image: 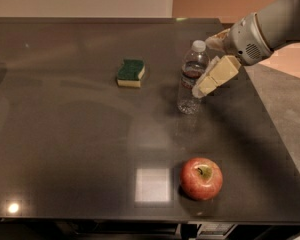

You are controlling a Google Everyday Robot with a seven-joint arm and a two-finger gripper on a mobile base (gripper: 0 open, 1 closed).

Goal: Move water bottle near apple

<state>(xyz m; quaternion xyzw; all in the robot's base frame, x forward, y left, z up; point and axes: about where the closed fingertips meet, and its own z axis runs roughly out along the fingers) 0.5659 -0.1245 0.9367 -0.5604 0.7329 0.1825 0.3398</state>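
Note:
The water bottle (pixel 192 79) stands upright right of the table's middle: clear ribbed plastic, white cap, dark label band. The apple (pixel 201 178) is red with a yellow-green patch at its stem and sits near the front edge, well in front of the bottle. My gripper (pixel 207 65) comes in from the right on a grey arm (pixel 270 29). It is open, with its tan fingers (pixel 216 77) around the bottle's right side at label height. The bottle is at least partly between the fingers.
A green-and-yellow sponge (pixel 130 72) lies left of the bottle. The dark glossy table (pixel 65 134) ends at its right edge just beyond the gripper, with grey floor (pixel 285 109) past it. A bright light reflection shows left of the apple.

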